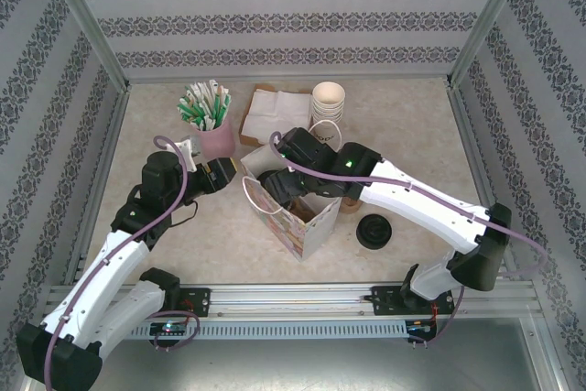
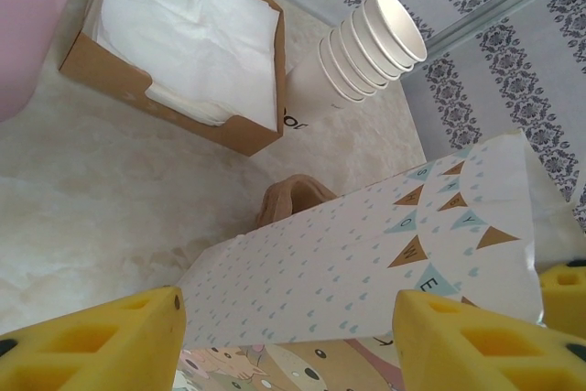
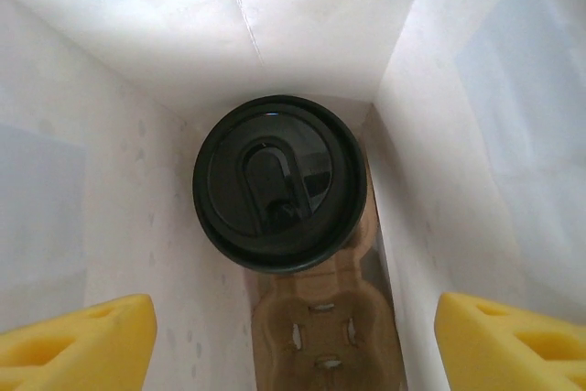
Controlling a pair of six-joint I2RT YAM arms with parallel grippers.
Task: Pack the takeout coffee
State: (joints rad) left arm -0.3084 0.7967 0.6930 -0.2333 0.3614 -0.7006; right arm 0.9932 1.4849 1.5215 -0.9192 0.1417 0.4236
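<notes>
The takeout coffee (image 3: 279, 180) stands at the bottom of the paper bag (image 1: 309, 226), black lid up, seated in a cardboard carrier (image 3: 316, 331) that runs on toward 6 o'clock in the right wrist view. Our right hand (image 3: 293, 341) hangs inside the bag above it, jaws spread wide and holding nothing. Our left hand (image 2: 288, 341), at the bag's 9 o'clock from above, is partly open and empty, its jaws short of the bag's end wall. We judge the risk lies in lifting out: a jaw catching the paper wall could drag the bag over and spill the cup, especially if the left hand is not bracing it
</notes>
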